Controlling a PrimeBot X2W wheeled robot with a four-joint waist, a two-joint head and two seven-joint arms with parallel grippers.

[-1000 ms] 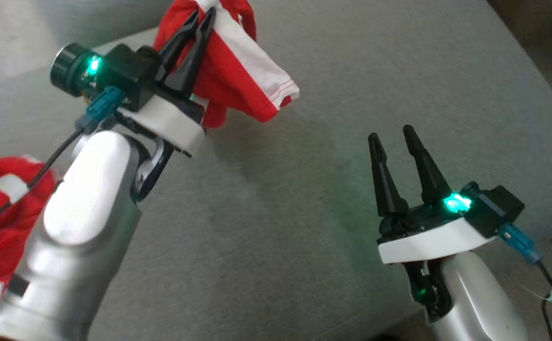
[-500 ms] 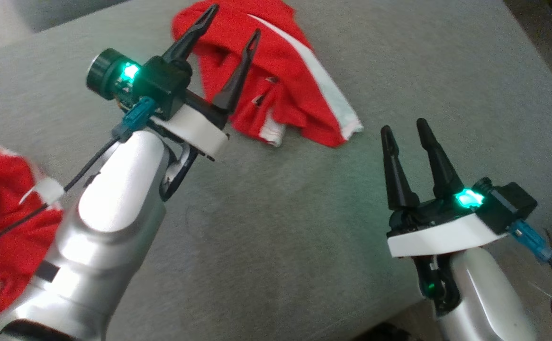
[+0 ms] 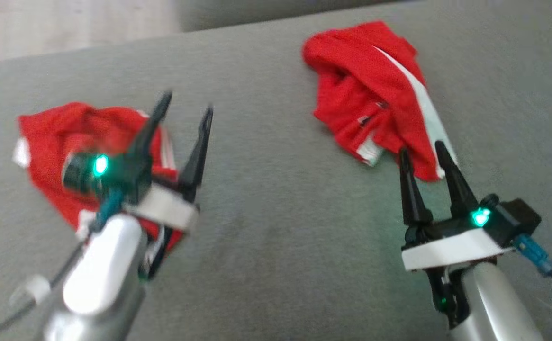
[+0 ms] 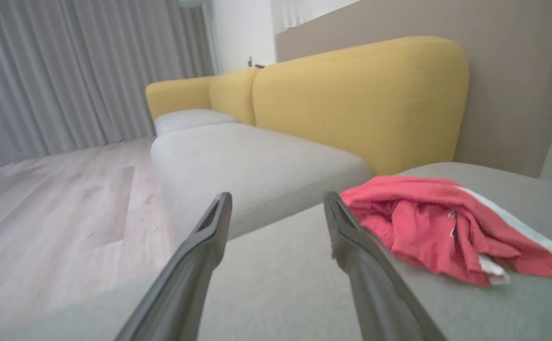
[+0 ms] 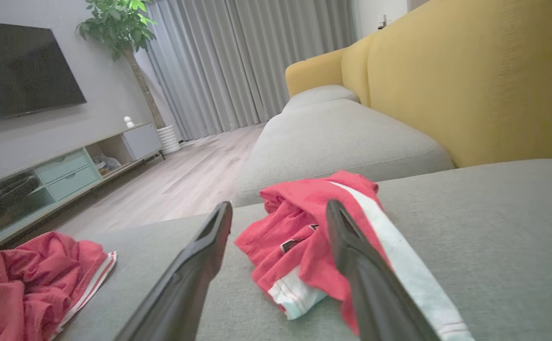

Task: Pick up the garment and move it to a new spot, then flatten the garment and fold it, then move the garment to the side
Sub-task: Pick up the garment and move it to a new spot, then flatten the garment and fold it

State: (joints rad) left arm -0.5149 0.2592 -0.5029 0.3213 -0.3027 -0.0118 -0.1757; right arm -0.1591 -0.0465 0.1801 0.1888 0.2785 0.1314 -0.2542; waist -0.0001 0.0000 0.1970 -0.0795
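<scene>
The crumpled red garment with a white stripe lies bunched on the grey fabric cushion, just beyond the right gripper, which is wide open and empty; a pinch there may catch several layers. The left gripper, also spread and empty, a second ago clamped this garment aloft.

Left claw opened, dropping the garment.

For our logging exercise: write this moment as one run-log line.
left gripper open | right gripper open | garment crumpled on cushion, unheld
</scene>
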